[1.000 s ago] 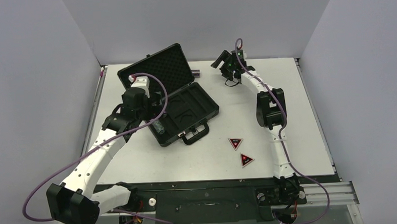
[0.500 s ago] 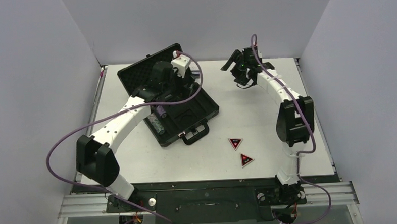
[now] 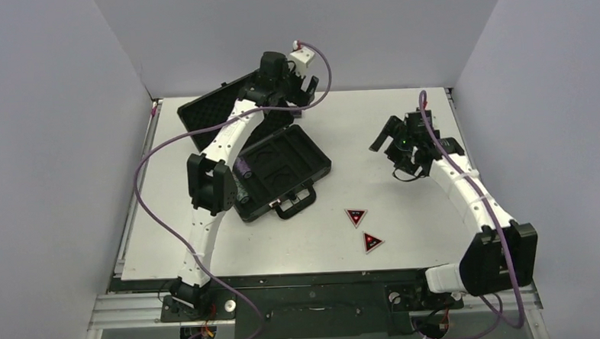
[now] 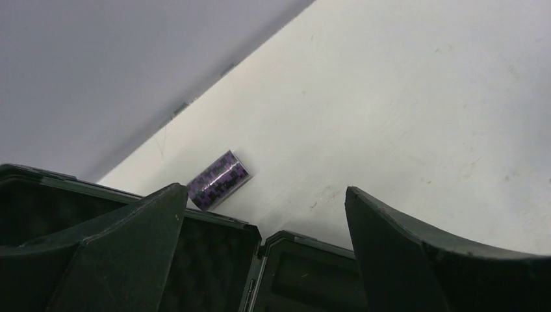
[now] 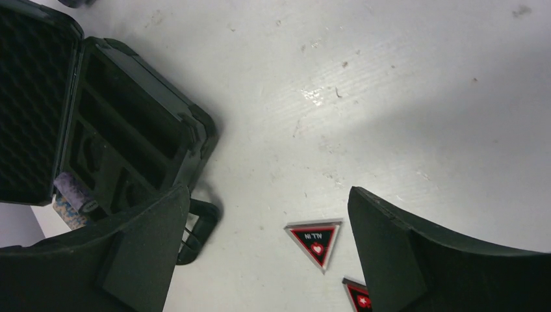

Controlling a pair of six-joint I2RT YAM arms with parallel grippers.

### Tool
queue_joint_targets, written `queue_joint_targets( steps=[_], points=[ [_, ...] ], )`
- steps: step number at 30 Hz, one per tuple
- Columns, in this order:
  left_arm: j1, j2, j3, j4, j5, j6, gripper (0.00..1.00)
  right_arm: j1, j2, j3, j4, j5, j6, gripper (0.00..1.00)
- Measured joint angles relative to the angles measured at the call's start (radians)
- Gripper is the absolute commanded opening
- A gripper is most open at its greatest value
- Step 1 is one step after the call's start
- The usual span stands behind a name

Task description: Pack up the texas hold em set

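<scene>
The black briefcase (image 3: pixel 312 167) lies open left of centre, its foam lid (image 3: pixel 218 108) tilted back. Two chip stacks (image 3: pixel 243 168) lie in its left slots; one also shows in the right wrist view (image 5: pixel 71 192). A third purple-checked chip stack (image 4: pixel 219 180) lies on the table just behind the lid. Two red-and-black triangular tokens (image 3: pixel 355 216) (image 3: pixel 373 242) lie on the table right of the handle (image 3: pixel 297 202). My left gripper (image 3: pixel 303 97) (image 4: pixel 263 192) is open and empty above the case's back edge. My right gripper (image 3: pixel 388 156) (image 5: pixel 268 192) is open and empty, raised right of the case over bare table, farther back than both tokens.
Grey walls close in the table on the left, back and right. The white tabletop (image 3: pixel 406 218) ends at a black rail along the near edge, where the arm bases are bolted. The left arm stretches over the case's left side.
My left arm has swung from the case's front-left slots up to its back edge. My right arm has pulled back from the far middle toward the right and nearer.
</scene>
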Motion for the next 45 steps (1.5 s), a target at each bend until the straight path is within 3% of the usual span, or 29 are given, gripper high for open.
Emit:
queue_joint_targets(
  steps=[5, 11, 22, 28, 35, 40, 45],
  points=[
    [0.021, 0.103, 0.042, -0.058, 0.011, 0.040, 0.87, -0.015, -0.166, -0.114, -0.032, 0.028, -0.018, 0.88],
    [0.019, 0.220, 0.117, -0.051, -0.042, 0.056, 0.70, -0.026, -0.299, -0.190, -0.059, 0.053, -0.016, 0.88],
    [0.034, 0.233, 0.131, -0.023, -0.118, 0.070, 0.68, -0.027, -0.206, -0.152, -0.085, 0.048, -0.026, 0.87],
    [0.038, 0.230, 0.077, -0.058, -0.206, 0.147, 0.55, -0.025, -0.127, -0.142, -0.083, 0.019, -0.028, 0.87],
    [0.062, 0.179, -0.016, -0.126, -0.343, 0.221, 0.62, -0.004, -0.093, -0.124, -0.077, 0.002, -0.034, 0.87],
    [0.098, 0.162, -0.019, -0.148, -0.369, 0.245, 0.79, 0.006, -0.087, -0.124, -0.076, -0.008, -0.038, 0.87],
    [0.100, 0.160, -0.018, -0.140, -0.340, 0.183, 0.80, 0.007, -0.087, -0.124, -0.075, -0.014, -0.044, 0.87]
  ],
)
